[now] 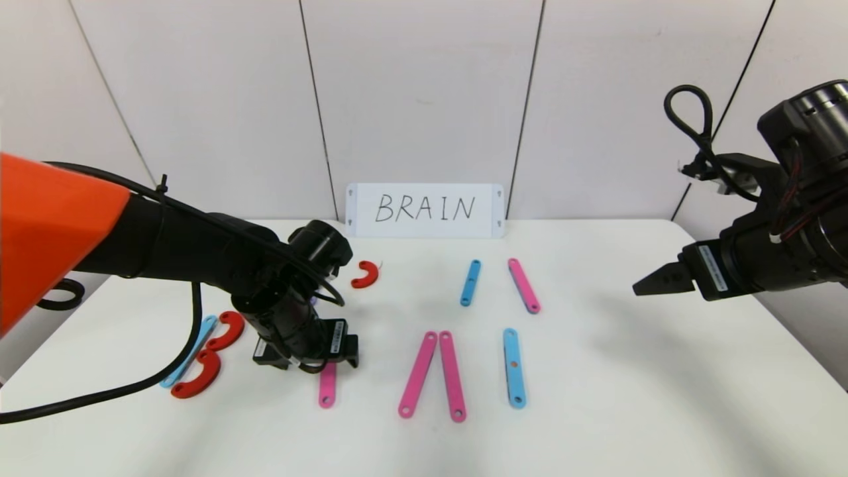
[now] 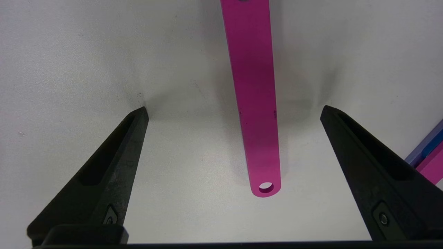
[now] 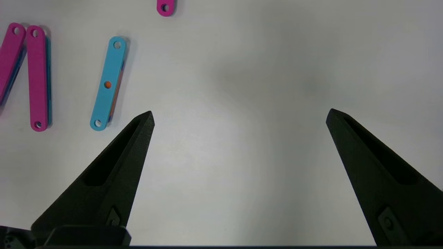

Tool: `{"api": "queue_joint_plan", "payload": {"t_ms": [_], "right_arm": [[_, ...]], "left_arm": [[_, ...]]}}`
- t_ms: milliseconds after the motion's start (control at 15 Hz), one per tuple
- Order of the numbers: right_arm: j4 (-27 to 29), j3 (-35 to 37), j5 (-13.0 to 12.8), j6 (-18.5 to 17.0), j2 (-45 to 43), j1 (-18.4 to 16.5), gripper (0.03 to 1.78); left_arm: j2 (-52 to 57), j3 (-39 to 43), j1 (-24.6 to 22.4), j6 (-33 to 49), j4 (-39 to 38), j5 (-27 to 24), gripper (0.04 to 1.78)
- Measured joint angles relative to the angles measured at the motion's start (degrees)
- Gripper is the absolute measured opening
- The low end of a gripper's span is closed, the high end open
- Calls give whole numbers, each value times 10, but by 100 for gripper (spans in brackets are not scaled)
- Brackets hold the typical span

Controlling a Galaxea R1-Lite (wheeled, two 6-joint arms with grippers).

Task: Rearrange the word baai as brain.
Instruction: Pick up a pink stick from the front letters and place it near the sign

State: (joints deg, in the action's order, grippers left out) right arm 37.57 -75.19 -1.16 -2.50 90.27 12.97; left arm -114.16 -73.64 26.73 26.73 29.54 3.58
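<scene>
Baai's flat pink plastic strip (image 2: 254, 90) lies on the white surface (image 1: 596, 397) between the left gripper's (image 2: 233, 112) wide jaws; closing off-centre could skew it toward the pink pair (image 1: 434, 374).

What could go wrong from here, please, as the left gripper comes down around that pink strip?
1. The flat pink plastic strip lies flush on the white table; the open left gripper straddles it, so the fingers may slide over it or skew it rather than lift it.
2. Two red C-shaped curves and a light blue strip sit beside the left arm; its dangling black cable could drag them.
</scene>
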Motion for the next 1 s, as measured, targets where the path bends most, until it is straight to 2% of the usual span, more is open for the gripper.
{"api": "queue_joint_plan", "payload": {"t_ms": [600,1000], "right_arm": [[0,0,0,0,-10,0,174],[0,0,-1,0,-11,0,174]], "left_arm": [[-1,2,0,-1,-10,6,174],[-2,2,2,-1,-10,49,174]]}}
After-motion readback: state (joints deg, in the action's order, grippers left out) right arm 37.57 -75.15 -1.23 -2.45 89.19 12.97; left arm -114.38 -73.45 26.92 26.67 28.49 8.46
